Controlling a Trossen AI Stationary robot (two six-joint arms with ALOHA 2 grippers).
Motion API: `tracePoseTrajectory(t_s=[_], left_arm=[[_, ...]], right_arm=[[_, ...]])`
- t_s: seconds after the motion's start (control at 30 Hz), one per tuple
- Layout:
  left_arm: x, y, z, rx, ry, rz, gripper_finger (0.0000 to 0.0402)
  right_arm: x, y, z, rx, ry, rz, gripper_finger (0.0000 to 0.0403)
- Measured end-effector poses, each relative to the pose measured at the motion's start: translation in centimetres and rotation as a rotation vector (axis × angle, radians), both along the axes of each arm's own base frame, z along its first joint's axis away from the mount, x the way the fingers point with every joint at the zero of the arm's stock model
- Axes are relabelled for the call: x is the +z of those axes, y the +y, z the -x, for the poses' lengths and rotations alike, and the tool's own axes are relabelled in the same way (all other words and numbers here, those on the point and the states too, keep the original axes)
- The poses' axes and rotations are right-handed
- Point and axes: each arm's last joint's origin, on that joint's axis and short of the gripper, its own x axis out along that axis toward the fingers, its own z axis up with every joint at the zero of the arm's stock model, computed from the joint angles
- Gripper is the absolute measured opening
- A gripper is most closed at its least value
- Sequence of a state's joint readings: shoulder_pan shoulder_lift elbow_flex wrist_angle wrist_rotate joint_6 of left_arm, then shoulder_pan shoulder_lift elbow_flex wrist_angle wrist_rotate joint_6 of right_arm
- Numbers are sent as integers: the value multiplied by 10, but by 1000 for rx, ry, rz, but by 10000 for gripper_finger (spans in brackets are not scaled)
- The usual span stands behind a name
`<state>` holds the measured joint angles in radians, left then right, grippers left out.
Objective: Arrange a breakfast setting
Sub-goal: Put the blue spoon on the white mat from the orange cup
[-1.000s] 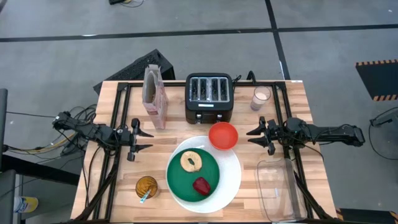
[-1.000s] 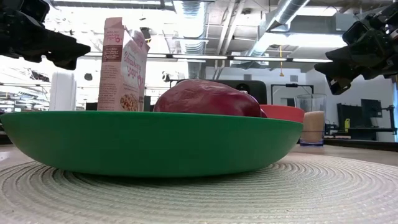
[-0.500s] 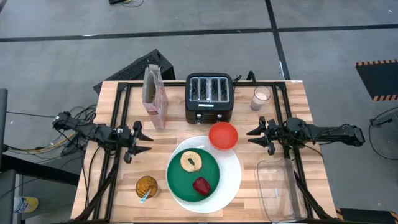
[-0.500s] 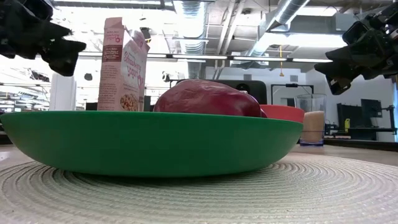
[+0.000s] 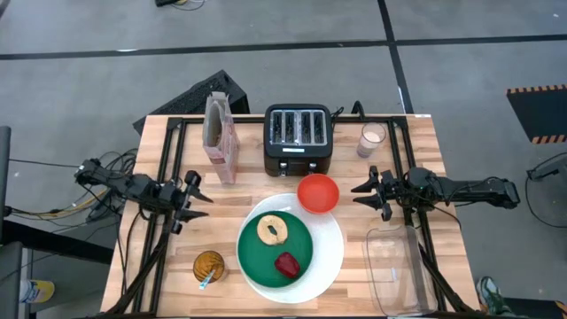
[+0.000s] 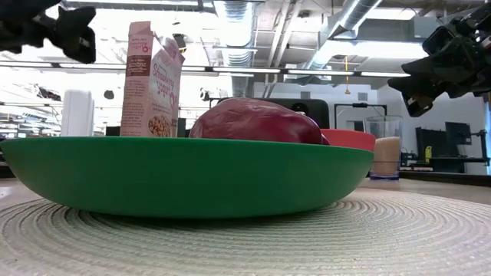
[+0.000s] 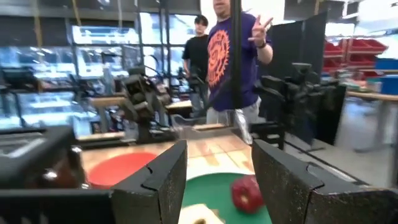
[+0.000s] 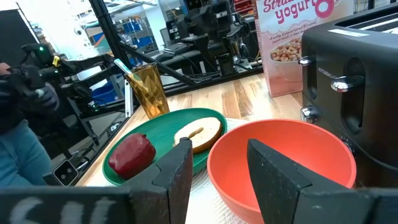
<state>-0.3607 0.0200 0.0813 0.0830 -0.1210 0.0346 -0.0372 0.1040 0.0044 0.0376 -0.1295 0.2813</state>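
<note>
We look down on the wooden table point(image 5: 177, 266), and the setting is well on its way. The big piece is the large white plate point(image 5: 330, 257), near the front edge, with the smaller green plate point(image 5: 257, 259) stacked on it. On the green plate we see the bagel half point(image 5: 271, 229) and, just beside it, the small red fruit point(image 5: 286, 264). The small red-orange bowl point(image 5: 317, 192) overlaps the white plate's far rim, and from the right wrist view it looks empty.

What is left, as we judge it? The pinkish cereal box point(image 5: 221, 137) stands upright at the back beside the black toaster point(image 5: 298, 138), top flap open, so cereal for the bowl seems still to come. The blue-handled metal spoon point(image 5: 206, 280) leans in an amber glass point(image 5: 210, 266) at the front left, not yet laid by the plate. A glass of pale drink point(image 5: 372, 139) waits at the back right, and a clear tray point(image 5: 394, 266) at the front right looks empty.

The left gripper point(image 5: 190, 203) hangs left of the plates, fingers parted, grasping nothing. The right gripper point(image 5: 368, 193) hangs just right of the bowl, fingers also apart and empty.
</note>
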Motion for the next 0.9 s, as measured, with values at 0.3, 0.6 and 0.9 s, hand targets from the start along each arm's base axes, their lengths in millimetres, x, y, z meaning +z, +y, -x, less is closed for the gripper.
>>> tracePoseTrajectory(t_s=[0.3, 0.6, 0.9], left_arm=[[54, 1, 2, 34, 42, -129, 171], [104, -7, -4, -134, 136, -180, 171], [117, -34, -9, -415, 334, -198, 171]], right_arm=[[0, 0, 0, 0, 0, 0, 176], [0, 0, 0, 0, 0, 0, 176], [0, 0, 0, 0, 0, 0, 176]])
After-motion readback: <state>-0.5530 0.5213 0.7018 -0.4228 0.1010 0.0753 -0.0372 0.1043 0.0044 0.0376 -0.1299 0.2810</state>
